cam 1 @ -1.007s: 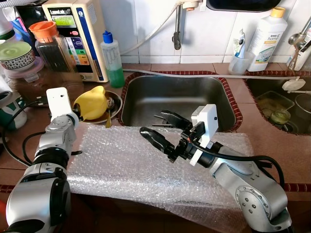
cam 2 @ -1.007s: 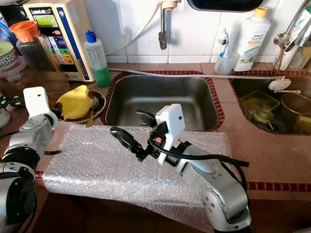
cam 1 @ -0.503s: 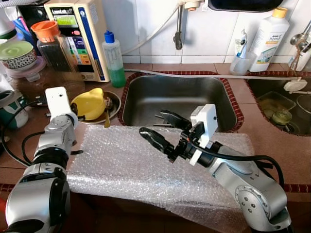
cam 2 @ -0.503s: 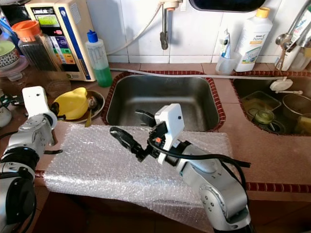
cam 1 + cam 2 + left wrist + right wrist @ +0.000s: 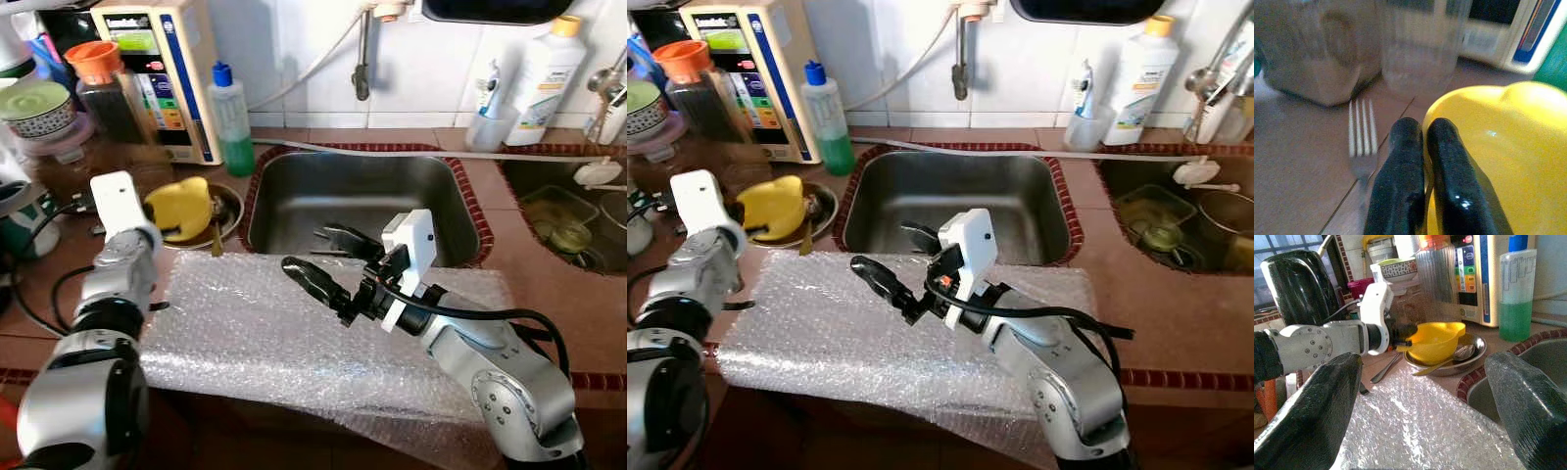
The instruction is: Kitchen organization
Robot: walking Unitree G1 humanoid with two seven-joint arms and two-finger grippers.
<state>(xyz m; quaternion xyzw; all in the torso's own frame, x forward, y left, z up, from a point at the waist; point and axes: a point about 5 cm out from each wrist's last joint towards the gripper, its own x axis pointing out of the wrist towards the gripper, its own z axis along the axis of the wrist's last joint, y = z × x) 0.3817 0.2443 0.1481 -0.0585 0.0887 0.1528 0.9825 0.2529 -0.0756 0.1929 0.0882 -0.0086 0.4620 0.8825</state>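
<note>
- The left gripper (image 5: 1422, 129) reaches to the yellow bowl (image 5: 182, 209), its two black fingers pinched on the bowl's rim.
- A fork (image 5: 1360, 147) lies on the counter just beside those fingers.
- The bowl sits tilted in a metal dish (image 5: 231, 208) with a spoon (image 5: 1462, 353), beside the sink (image 5: 358, 191).
- Bubble wrap (image 5: 255, 328) covers the counter's front edge.
- The right gripper (image 5: 328, 259) hovers over the wrap near the sink, fingers spread wide, holding nothing.

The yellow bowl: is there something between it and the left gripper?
Nothing visible stands between them. The left gripper has its fingers shut and already lies against the rim of the yellow bowl. A fork lies on the counter beside the fingers, not in the way.
</note>
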